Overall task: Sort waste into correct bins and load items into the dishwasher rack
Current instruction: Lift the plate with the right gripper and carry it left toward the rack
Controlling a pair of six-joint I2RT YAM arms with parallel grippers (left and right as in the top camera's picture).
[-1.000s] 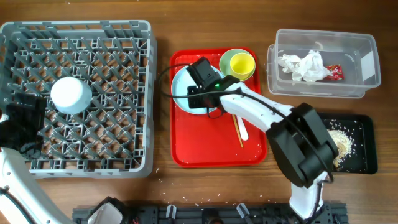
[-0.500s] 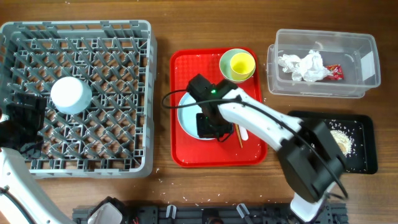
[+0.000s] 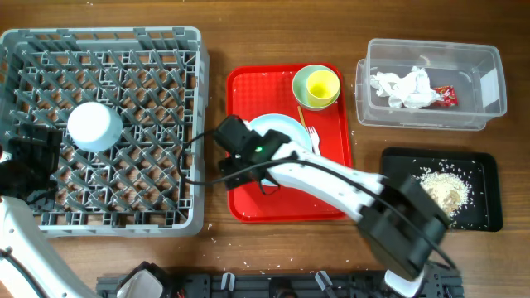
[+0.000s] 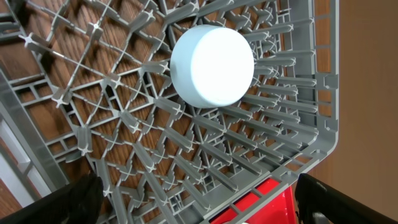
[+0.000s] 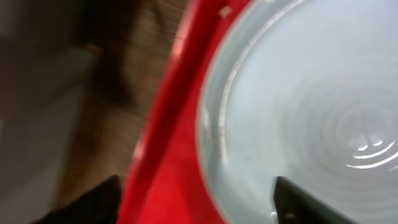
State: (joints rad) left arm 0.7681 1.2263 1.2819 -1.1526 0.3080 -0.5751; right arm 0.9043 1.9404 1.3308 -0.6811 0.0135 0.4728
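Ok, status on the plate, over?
Left gripper open, empty, over rack. Right gripper open at left rim of plate; not gripped, on red tray. Fork, chopsticks by its right edge.

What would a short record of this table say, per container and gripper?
grey plastic lattice rack: small white bowl
red serving tray: round pale plate, white plastic fork, wooden chopsticks, small yellow cup in pale green bowl
clear plastic tub: crumpled white tissue, shiny red wrapper
flat black tray: off-white rice scraps
left gripper: open, over rack
right gripper: open, at plate's rim
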